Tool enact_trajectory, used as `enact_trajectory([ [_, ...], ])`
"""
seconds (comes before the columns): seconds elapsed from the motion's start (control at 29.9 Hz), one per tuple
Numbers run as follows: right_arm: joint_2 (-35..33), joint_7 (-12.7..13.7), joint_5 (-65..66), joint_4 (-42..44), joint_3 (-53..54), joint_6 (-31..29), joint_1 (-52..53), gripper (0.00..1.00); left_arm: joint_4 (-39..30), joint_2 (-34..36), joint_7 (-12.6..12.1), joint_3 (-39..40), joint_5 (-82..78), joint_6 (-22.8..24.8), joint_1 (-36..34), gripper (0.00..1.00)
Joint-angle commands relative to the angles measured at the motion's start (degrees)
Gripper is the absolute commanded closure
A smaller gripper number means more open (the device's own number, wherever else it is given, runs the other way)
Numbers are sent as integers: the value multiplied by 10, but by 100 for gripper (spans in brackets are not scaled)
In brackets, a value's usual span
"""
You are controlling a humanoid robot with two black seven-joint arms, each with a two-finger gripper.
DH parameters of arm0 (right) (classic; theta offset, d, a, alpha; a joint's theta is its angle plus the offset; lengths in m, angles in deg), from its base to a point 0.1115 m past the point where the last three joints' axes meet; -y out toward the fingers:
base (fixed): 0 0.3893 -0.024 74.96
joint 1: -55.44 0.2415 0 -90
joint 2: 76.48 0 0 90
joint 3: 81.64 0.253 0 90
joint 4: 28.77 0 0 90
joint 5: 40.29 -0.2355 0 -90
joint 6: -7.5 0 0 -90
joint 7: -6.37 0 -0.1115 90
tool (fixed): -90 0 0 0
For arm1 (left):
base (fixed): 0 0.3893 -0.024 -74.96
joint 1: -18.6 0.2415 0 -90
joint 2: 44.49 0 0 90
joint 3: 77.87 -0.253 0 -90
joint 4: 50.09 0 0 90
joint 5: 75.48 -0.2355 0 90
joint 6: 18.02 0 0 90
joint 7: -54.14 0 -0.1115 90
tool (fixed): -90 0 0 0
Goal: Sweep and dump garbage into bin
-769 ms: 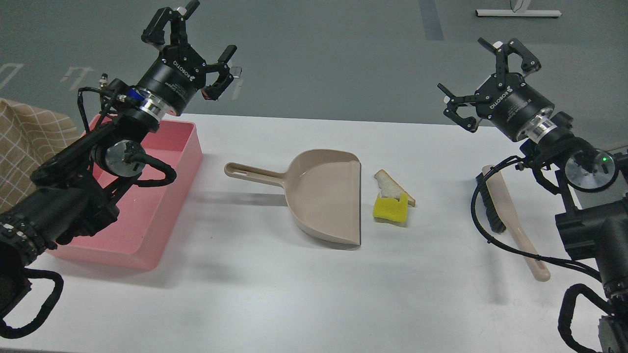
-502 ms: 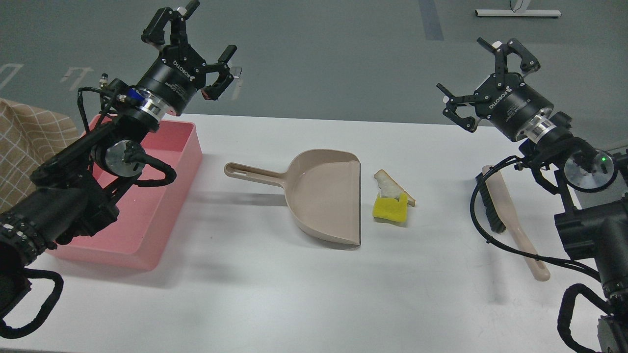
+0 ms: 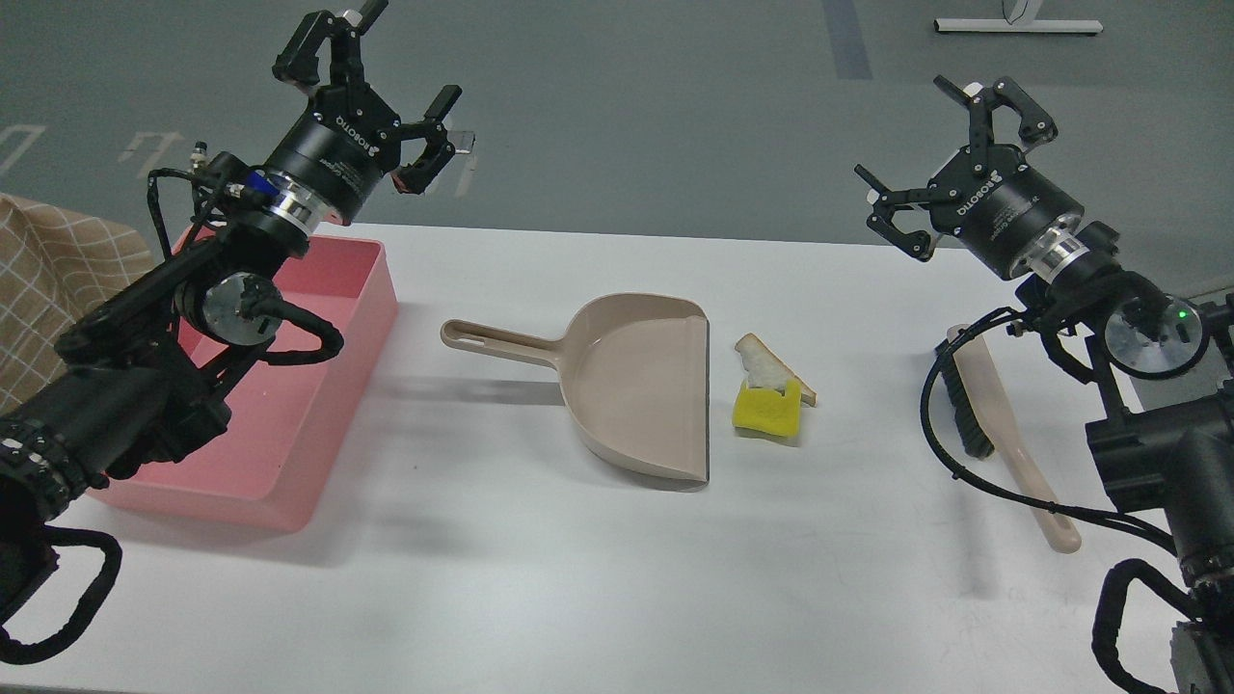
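**Nothing swept yet: both tools lying untouched**

I am looking down at a white tabletop (image 3: 540, 578) with the job not yet started. My left pincer (image 3: 376, 72) is hanging high over the far left, fingers spread apart and holding nothing. My right pincer (image 3: 950, 154) is hanging high at the far right, likewise spread and empty.

The garbage is sitting in the middle, just right of the dustpan (image 3: 636, 386): the sponge (image 3: 766, 413) on the near side and the bread (image 3: 762, 364) touching it on the far side. Both scraps are lying on the tabletop close to the dustpan's open lip, not inside it. The dustpan's handle is pointing left, toward the bin (image 3: 318, 386), which is resting at the left edge; what I can see of its inside is bare. The brush (image 3: 1003, 434) is lying at the right, below my right arm.

By my reckoning everything is remaining: gripping brush and dustpan, sweeping both scraps in, then tipping them into the bin.
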Motion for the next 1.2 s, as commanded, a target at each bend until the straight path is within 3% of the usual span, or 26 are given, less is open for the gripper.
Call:
enact_trajectory([
  [0.0, 1, 0, 0, 0, 0, 0, -1, 0, 0, -1, 0, 0, 0, 0, 0, 2],
  [1.17, 8, 1, 0, -4, -1, 0, -2, 0, 0, -2, 5, 0, -4, 0, 0, 2],
])
